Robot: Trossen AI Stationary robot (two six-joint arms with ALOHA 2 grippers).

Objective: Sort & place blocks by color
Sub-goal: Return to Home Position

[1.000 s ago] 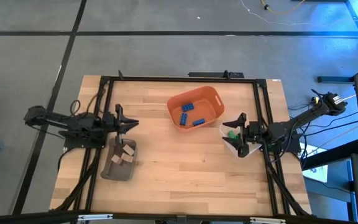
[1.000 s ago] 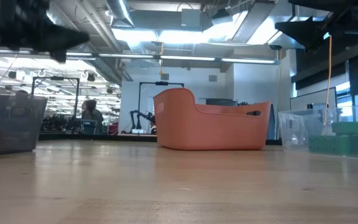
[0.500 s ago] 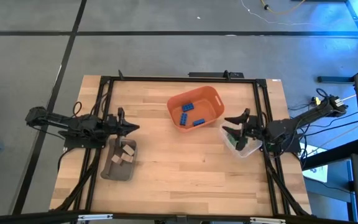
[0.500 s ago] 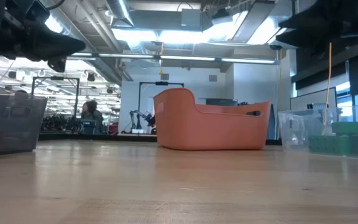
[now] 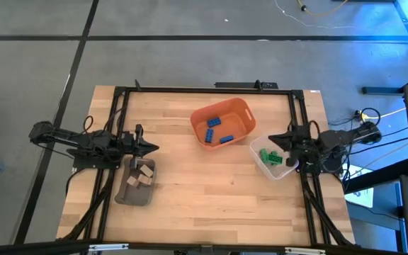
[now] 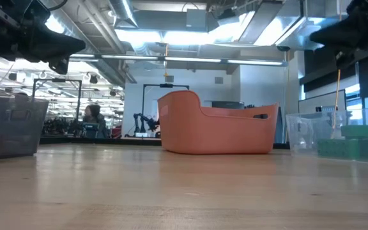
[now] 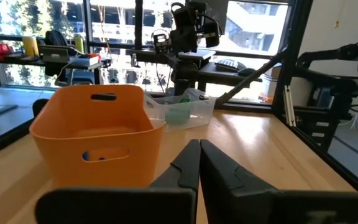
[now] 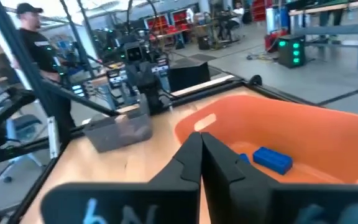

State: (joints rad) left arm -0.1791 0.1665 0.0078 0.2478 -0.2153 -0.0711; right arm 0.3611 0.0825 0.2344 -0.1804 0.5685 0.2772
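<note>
Blue blocks (image 5: 213,122) lie on the floor of the orange bin (image 5: 241,106); one blue block (image 8: 271,158) also shows in the right wrist view. Green blocks (image 5: 268,156) lie in the clear container (image 5: 255,150). Tan blocks (image 5: 144,172) lie in the grey-brown tray (image 5: 127,193). My left gripper (image 5: 154,147) hangs shut and level above the tray's far end, holding nothing; its fingers (image 7: 199,152) point past the orange bin (image 7: 98,134). My right gripper (image 5: 278,141) is shut and bare, over the clear container's right rim, and points at the orange bin (image 8: 303,124).
A black frame (image 5: 211,88) runs round the table along its far, left and right sides. Bare wood (image 5: 204,191) lies between the tray and the clear container. Beyond the table a person (image 8: 33,37) stands in the room.
My right gripper has shut its wide-open fingers with nothing between them. It has drawn back from over the clear container toward the table's right edge, and the green blocks inside now show.
</note>
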